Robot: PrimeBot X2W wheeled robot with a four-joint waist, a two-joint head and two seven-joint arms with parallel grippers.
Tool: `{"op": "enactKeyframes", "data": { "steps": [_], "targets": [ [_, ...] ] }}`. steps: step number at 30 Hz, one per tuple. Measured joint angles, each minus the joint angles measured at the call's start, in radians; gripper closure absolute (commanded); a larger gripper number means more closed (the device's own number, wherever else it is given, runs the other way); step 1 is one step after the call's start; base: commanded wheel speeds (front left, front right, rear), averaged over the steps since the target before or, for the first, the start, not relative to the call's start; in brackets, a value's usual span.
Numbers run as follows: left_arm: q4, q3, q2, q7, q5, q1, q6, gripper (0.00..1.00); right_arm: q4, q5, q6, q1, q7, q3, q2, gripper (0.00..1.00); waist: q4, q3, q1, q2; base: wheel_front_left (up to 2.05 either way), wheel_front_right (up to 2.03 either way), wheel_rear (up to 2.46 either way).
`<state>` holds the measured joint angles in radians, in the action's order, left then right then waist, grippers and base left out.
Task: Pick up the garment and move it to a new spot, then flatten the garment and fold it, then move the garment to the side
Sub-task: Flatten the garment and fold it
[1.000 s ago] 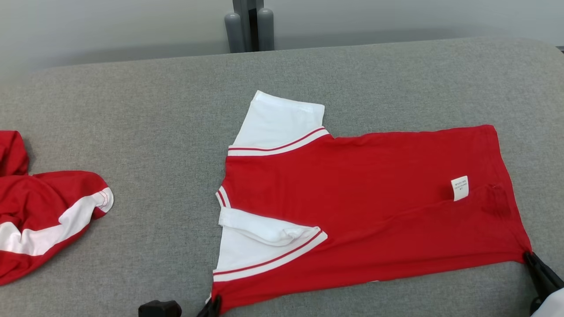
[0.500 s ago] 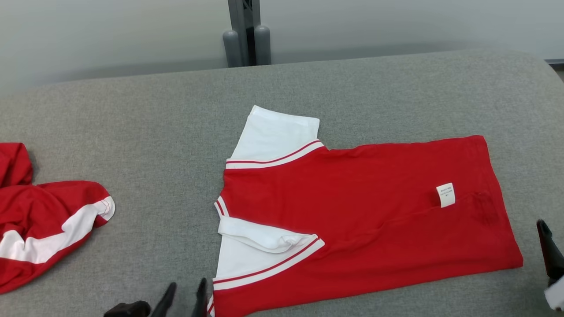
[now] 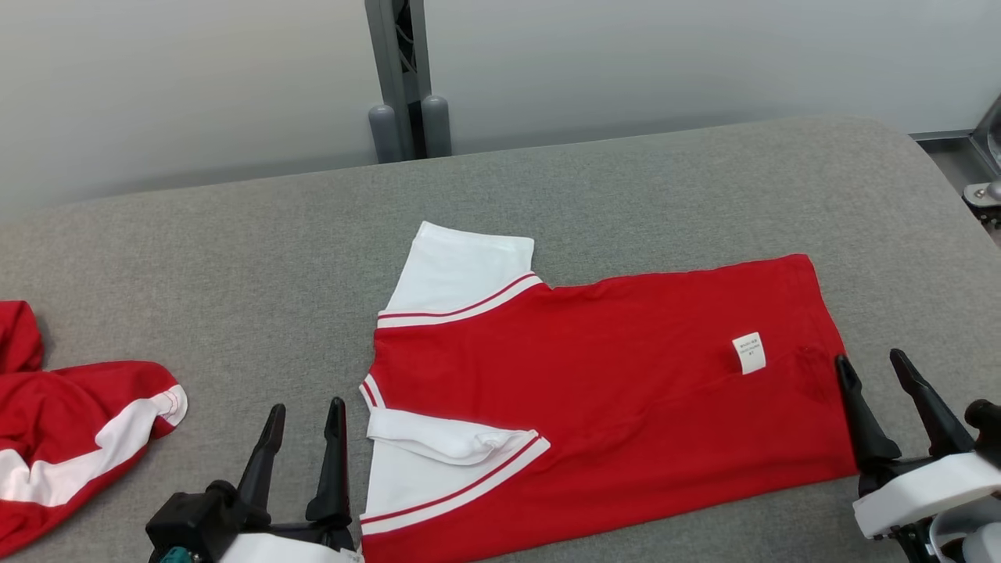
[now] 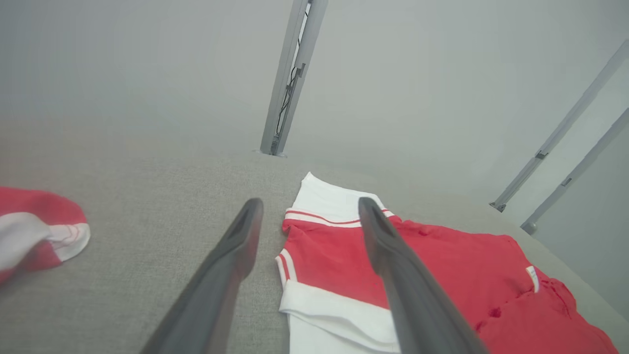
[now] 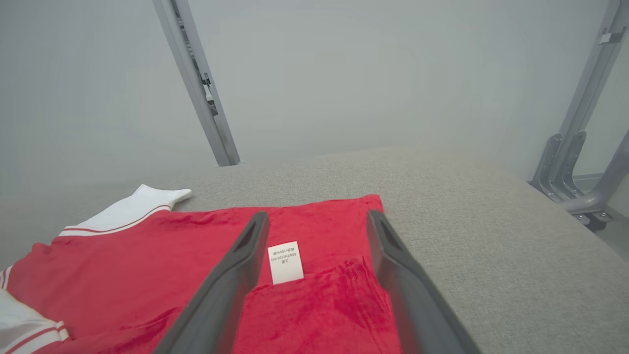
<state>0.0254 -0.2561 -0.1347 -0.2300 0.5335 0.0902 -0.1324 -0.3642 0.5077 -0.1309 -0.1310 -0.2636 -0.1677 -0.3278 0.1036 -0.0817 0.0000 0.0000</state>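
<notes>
Red T-shirt (image 3: 594, 391) with white sleeves lies flat on the grey padded table (image 3: 626, 188), centre to right of the head frame, neck end left, hem right, white label (image 3: 749, 353) near the hem. Left gripper (image 3: 306, 405) sits lower left beside the near sleeve and right gripper (image 3: 868, 358) lower right at the hem corner, both with fingers spread and empty. Second red-and-white garment (image 3: 70, 438) is bunched at the left edge.

Label (image 3: 749, 353) txt too small to read; 2nd red garment (image 3: 78, 391) cut by left edge.
</notes>
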Motion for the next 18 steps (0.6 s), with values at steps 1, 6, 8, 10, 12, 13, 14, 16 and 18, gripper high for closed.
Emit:
{"op": "enactKeyframes", "data": {
  "steps": [1, 6, 8, 10, 12, 13, 14, 16, 18],
  "targets": [
    [-0.003, -0.001, 0.002, -0.009, -0.014, -0.006, 0.001, 0.0, 0.011, -0.008, 0.0, 0.002, 0.0, 0.002, 0.007, 0.0, 0.005, 0.002, 0.0, 0.0, 0.0, 0.0, 0.0],
    [-0.006, 0.005, 0.026, -0.026, -0.053, -0.023, -0.01, 0.0, 0.047, -0.043, 0.0, 0.031, 0.0, -0.002, 0.036, 0.0, 0.024, 0.005, 0.0, 0.0, 0.0, 0.0, 0.0],
    [0.011, -0.001, 0.029, -0.026, -0.056, -0.04, -0.008, 0.0, 0.051, -0.045, 0.0, 0.041, 0.0, -0.007, 0.044, 0.0, 0.03, 0.005, 0.0, 0.0, 0.0, 0.0, 0.0],
    [0.039, -0.005, 0.025, -0.001, -0.055, -0.074, 0.0, 0.0, 0.053, -0.051, 0.0, 0.043, 0.0, -0.016, 0.048, 0.0, 0.039, 0.003, 0.0, 0.0, 0.0, 0.0, 0.0],
    [0.067, -0.012, 0.015, 0.046, -0.054, -0.133, 0.007, 0.0, 0.055, -0.051, 0.0, 0.041, 0.0, -0.027, 0.048, 0.0, 0.048, -0.004, 0.0, 0.0, 0.0, 0.0, 0.0],
    [0.082, -0.015, 0.008, 0.08, -0.05, -0.17, 0.012, 0.0, 0.056, -0.051, 0.0, 0.037, 0.0, -0.033, 0.049, 0.0, 0.053, -0.01, 0.0, 0.0, 0.0, 0.0, 0.0],
    [0.096, -0.014, 0.005, 0.11, -0.043, -0.205, 0.016, 0.0, 0.055, -0.051, 0.0, 0.031, 0.0, -0.038, 0.049, 0.0, 0.058, -0.017, 0.0, 0.0, 0.0, 0.0, 0.0],
    [0.139, -0.018, -0.01, 0.191, -0.031, -0.279, 0.026, 0.0, 0.055, -0.05, 0.0, 0.007, 0.0, -0.05, 0.046, 0.0, 0.07, -0.035, 0.0, 0.0, 0.0, 0.0, 0.0],
    [0.18, -0.026, -0.032, 0.263, -0.019, -0.36, 0.052, 0.0, 0.055, -0.048, 0.0, -0.018, 0.0, -0.059, 0.041, 0.0, 0.081, -0.057, 0.0, 0.0, 0.0, 0.0, 0.0]
  ]
}}
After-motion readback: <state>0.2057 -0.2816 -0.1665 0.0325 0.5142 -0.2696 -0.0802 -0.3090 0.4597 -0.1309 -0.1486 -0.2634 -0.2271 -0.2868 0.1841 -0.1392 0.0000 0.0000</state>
